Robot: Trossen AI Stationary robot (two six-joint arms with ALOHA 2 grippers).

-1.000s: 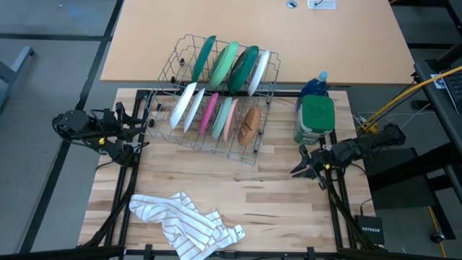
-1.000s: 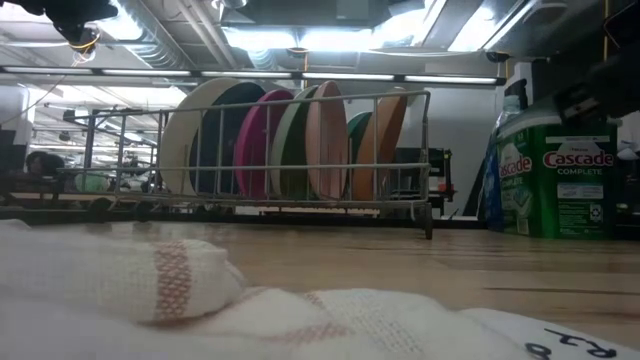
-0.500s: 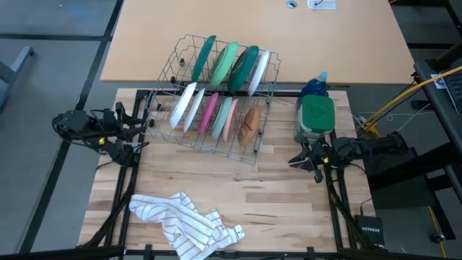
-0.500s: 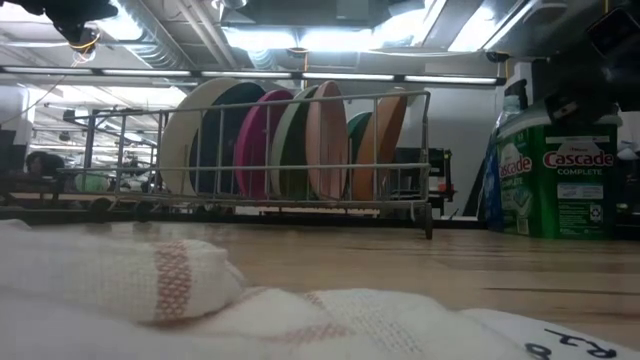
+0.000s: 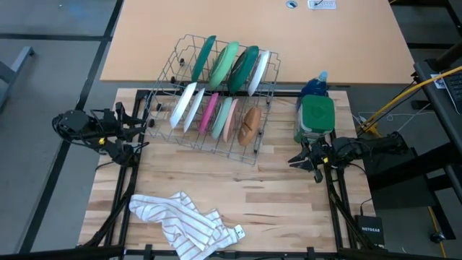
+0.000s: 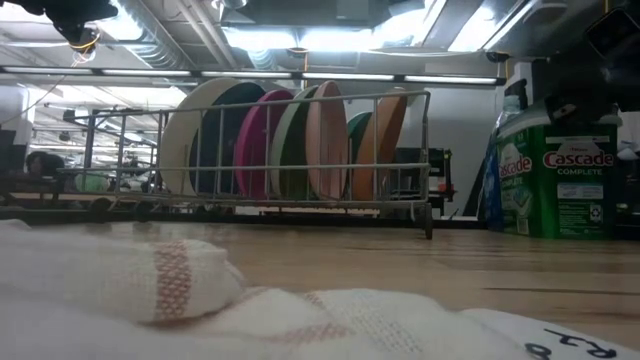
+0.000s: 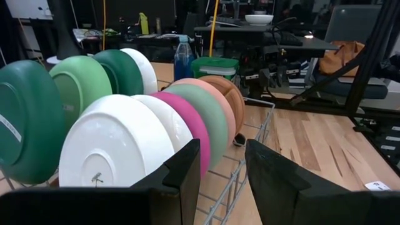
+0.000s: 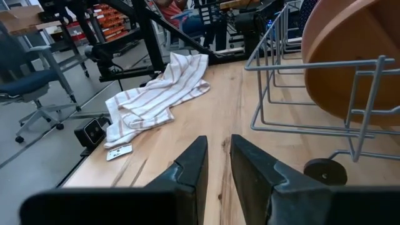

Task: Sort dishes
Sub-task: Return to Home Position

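The dishes stand on edge in a wire rack [image 5: 167,74] at the table's far middle. Its far row holds dark green [image 5: 204,58], light green [image 5: 226,63] and white [image 5: 261,71] ones. The near row runs white [image 5: 186,107], pink [image 5: 210,112], light green and brown [image 5: 250,124]. My left gripper [image 5: 142,133] waits open at the table's left edge, level, facing the rack's near row [image 7: 115,147]. My right gripper [image 5: 294,160] is open by a narrow gap at the right edge, low over the table, with the rack's near right corner and the brown dish [image 8: 356,56] beside it. Neither holds anything.
A white striped cloth [image 5: 184,220] lies crumpled at the near left of the table. A green-lidded detergent container [image 5: 316,119] and a blue bottle [image 5: 315,85] stand at the far right, just behind my right gripper. Bare wood lies between rack and cloth.
My right arm has swung a little toward the table's far edge. Its gripper pointed slanting toward the near left and now points across toward the table's left, past the rack's near right corner. It has kept still for the last half second.
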